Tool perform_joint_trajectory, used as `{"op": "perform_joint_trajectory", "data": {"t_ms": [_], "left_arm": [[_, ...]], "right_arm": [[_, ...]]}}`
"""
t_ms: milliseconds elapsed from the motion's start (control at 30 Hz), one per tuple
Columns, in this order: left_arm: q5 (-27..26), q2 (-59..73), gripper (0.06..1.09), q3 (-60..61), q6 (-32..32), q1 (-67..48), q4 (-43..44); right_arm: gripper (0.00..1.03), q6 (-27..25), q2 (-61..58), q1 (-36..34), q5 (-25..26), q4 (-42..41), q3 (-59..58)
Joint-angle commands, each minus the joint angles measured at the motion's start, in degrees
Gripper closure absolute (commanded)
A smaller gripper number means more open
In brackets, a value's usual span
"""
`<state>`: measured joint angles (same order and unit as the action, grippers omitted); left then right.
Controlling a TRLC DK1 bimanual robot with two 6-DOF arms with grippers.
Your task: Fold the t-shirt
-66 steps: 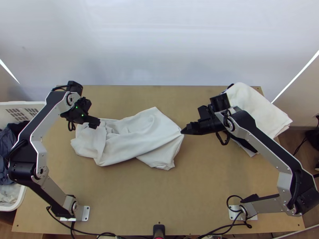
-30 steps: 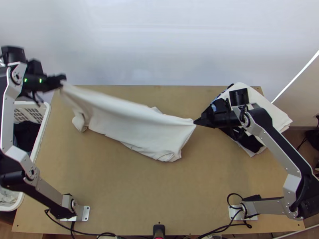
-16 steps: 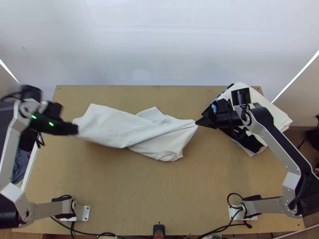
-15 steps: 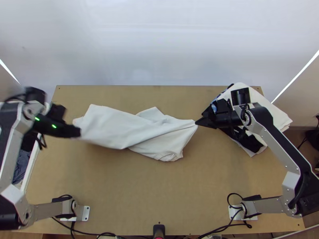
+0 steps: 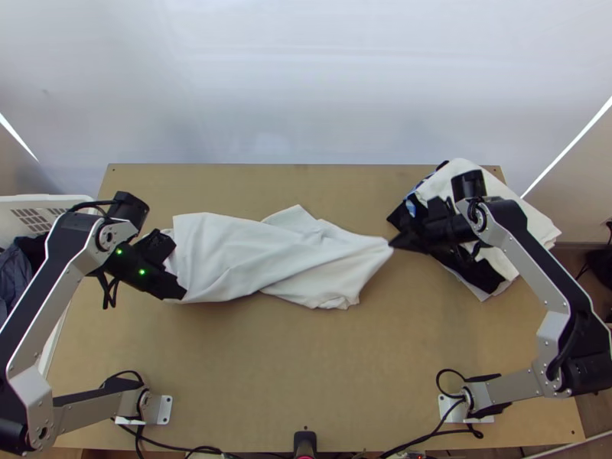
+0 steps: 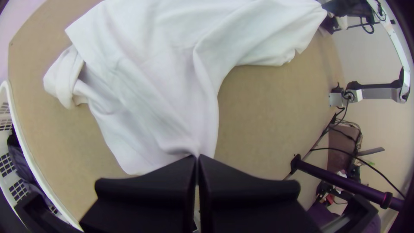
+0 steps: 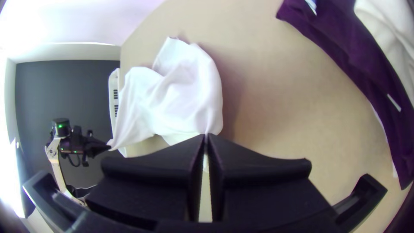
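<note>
Light wood makes up the table beneath a pale backdrop, and on it the white t-shirt lies stretched out between the two grippers, loosely folded over itself and creased. At the t-shirt's left end the left gripper has its fingers pinched together on the fabric, and at its right end the right gripper clamps a gathered tip likewise. Left of the t-shirt stands a white basket of clothes; right of it rests a pile of clothes.
</note>
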<state>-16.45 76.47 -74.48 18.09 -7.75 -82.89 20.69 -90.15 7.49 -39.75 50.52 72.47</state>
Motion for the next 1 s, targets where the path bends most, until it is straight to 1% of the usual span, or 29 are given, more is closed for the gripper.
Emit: {"op": "perform_joint_trajectory", "data": {"t_ms": [0, 67, 133, 233, 367, 400, 433, 467, 500, 533, 567, 600, 667, 767, 933, 967], "left_arm": [[1.68, 2.37, 1.05, -0.58, 2.92, 0.01, -0.08], [2.30, 3.95, 1.05, -2.08, 3.53, 1.42, 0.10], [2.82, 5.54, 1.05, -2.87, 4.33, 2.56, 0.36], [3.18, 8.52, 1.05, -3.66, 5.56, 4.23, 1.24], [3.18, 12.13, 1.05, -4.89, 5.20, 5.38, 3.44], [3.18, 12.57, 1.04, -5.15, 4.24, 5.38, 5.72], [3.18, 13.27, 0.94, -5.77, 3.18, 5.02, 6.95], [3.18, 13.89, 0.73, -6.38, 3.45, 4.41, 6.52], [3.26, 14.24, 0.47, -7.17, 3.71, 3.44, 6.16], [3.26, 14.41, 0.28, -7.96, 3.53, 2.74, 6.43], [3.09, 14.32, 0.13, -9.02, 2.92, 1.77, 7.13], [3.00, 13.71, 0.10, -9.63, 1.86, 1.07, 8.62], [1.86, 12.39, 0.10, -10.69, -1.04, 0.72, 12.93], [0.98, 13.27, 0.10, -13.76, -5.08, 1.16, 14.51], [0.98, 18.81, 0.10, -15.43, -6.49, 5.38, 14.95], [0.10, 19.77, 0.12, -15.70, -6.75, 6.17, 14.95]], "right_arm": [[1.00, -6.80, -1.43, -2.39, 3.36, 9.33, -4.00], [1.00, -9.61, 1.64, -1.33, 8.90, 8.36, -6.02], [1.00, -11.37, 5.77, 0.25, 14.79, 6.08, -7.95], [1.00, -13.83, 10.70, 1.39, 19.18, 5.02, -9.36], [1.00, -16.29, 16.67, 2.09, 22.96, 5.11, -11.38], [1.00, -16.82, 17.90, 2.09, 23.49, 5.11, -11.82], [1.00, -16.82, 19.05, 2.01, 23.84, 5.11, -12.35], [1.00, -16.82, 19.75, 1.83, 23.93, 5.11, -12.70], [1.00, -16.91, 20.01, 1.65, 24.10, 5.11, -13.14], [1.00, -16.91, 20.19, 1.57, 24.19, 5.11, -13.49], [1.00, -16.82, 20.28, 1.57, 24.10, 5.11, -13.58], [1.00, -16.82, 20.19, 1.57, 24.10, 5.11, -13.67], [1.00, -16.73, 20.01, 1.65, 24.10, 5.11, -13.76], [1.00, -16.64, 19.57, 1.83, 24.10, 5.11, -13.76], [1.00, -16.47, 19.22, 1.92, 24.10, 5.02, -13.67], [1.00, -16.47, 19.13, 1.83, 24.01, 5.02, -13.58]]}}
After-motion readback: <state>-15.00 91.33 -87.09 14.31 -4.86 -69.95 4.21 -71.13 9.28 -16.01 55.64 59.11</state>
